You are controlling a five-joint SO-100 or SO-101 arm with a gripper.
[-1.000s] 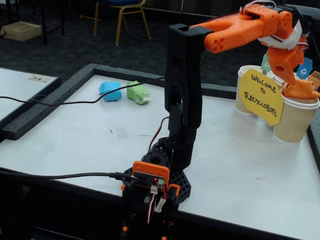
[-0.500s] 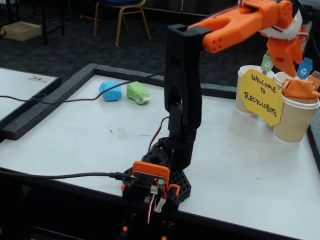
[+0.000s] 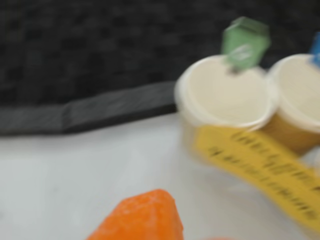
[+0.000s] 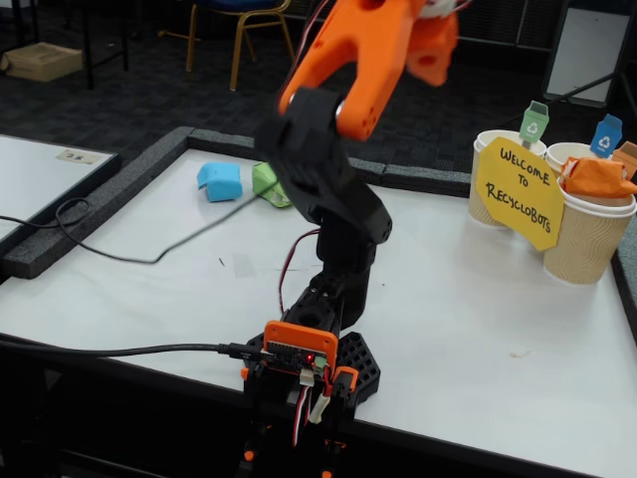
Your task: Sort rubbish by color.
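Two lumps wait near the far left corner of the tabletop (image 4: 478, 329): the blue lump (image 4: 220, 181), and the green lump (image 4: 265, 182) just to its right, partly behind the arm. An orange lump (image 4: 595, 177) sits in the nearest cup (image 4: 585, 239) at the right edge. From the cups, both lie leftward. Whether the gripper (image 3: 137, 220) is spread or closed, I cannot tell.

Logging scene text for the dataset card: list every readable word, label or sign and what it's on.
"WELCOME TO RECYCLOBOTS": handwritten on the yellow sign fixed to the paper cups, fixed view.
Recycling symbols, no words: on the green tag and blue tag above the cups.
Wrist view: the same sign is too blurred to read.
Card on the left table: too small to read.
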